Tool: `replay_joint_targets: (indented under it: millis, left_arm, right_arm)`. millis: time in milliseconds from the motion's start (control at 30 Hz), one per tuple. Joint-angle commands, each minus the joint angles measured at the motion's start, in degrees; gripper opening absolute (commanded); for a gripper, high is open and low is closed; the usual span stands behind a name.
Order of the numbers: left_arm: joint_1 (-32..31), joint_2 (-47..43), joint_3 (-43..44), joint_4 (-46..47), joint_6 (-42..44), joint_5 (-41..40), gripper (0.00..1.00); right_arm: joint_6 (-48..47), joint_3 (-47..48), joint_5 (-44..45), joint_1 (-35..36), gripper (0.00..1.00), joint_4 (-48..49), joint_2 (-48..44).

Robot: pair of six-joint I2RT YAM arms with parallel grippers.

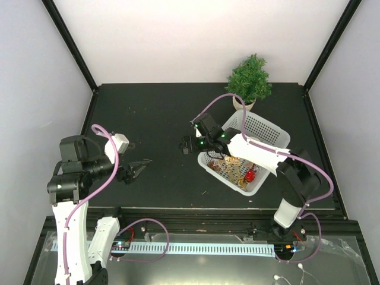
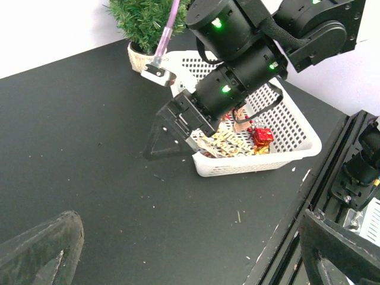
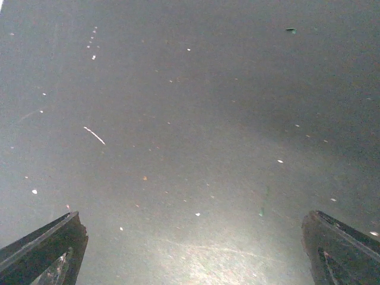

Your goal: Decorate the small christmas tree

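— Tree (image 1: pixel 249 80) first, in the top view: where is it?
— At the upper right, at the far edge of the table (image 1: pixel 154 119). The basket (image 1: pixel 266 127) is just beside it, lower in the frame, with ornaments (image 1: pixel 234 169) inside. I think it is put so close to keep the way from basket to branches short. I see no ornament on the tree.
— And the grippers?
— The right gripper (image 1: pixel 189 144) is over bare table just left of the basket and carries nothing. The left gripper (image 1: pixel 141 168) hovers at the middle left, well apart from all. Probably it leaves room for the other arm.
— The left wrist view?
— Its own fingers (image 2: pixel 41 249) are at the two bottom corners, wide apart, with nothing between. In the centre the right gripper (image 2: pixel 155 151) is low in front of the basket (image 2: pixel 255 166). If it touches the table, I cannot tell. A red ornament (image 2: pixel 262 136) lies in the basket, and the tree (image 2: pixel 148 18) is at the top edge.
— The right wrist view?
— Only speckled table (image 3: pixel 190 119). The fingers (image 3: pixel 44 249) are at both lower corners, fully spread and empty. The tree is not visible there.
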Motion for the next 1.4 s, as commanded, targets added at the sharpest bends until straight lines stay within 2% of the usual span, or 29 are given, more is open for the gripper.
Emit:
replay_joint_targets:
  millis: [0,500,733,900,1133,1367]
  left_arm:
    - [0.0,-0.2,0.1,1.0,-0.8,0.4,0.99]
    - [-0.1,-0.3,0.4,0.8,-0.8,1.0,0.99]
    - [-0.1,-0.1,0.5,0.6,-0.8,1.7,0.99]
    - [-0.1,-0.3,0.5,0.7,-0.9,1.6,0.99]
    - [0.0,-0.6,0.0,1.4,-1.3,1.2,0.99]
    - [0.1,0.2,-0.5,2.0,-1.2,1.2,0.99]
  right_arm:
    - [-2.1,-2.8,5.2,-0.1,1.0,-5.4,-3.2]
    - [-4.0,-8.9,14.7,-1.9,1.0,-14.0,-8.8]
    - [-4.0,-14.8,14.6,-6.4,1.0,-12.9,-14.7]
    - [-3.8,-15.5,15.5,-8.0,1.0,-12.6,-15.0]
    - [-4.8,-15.4,8.9,-8.3,1.0,-4.8,-21.2]
    - [-5.0,-5.3,21.5,-10.1,0.98,1.2,-25.4]
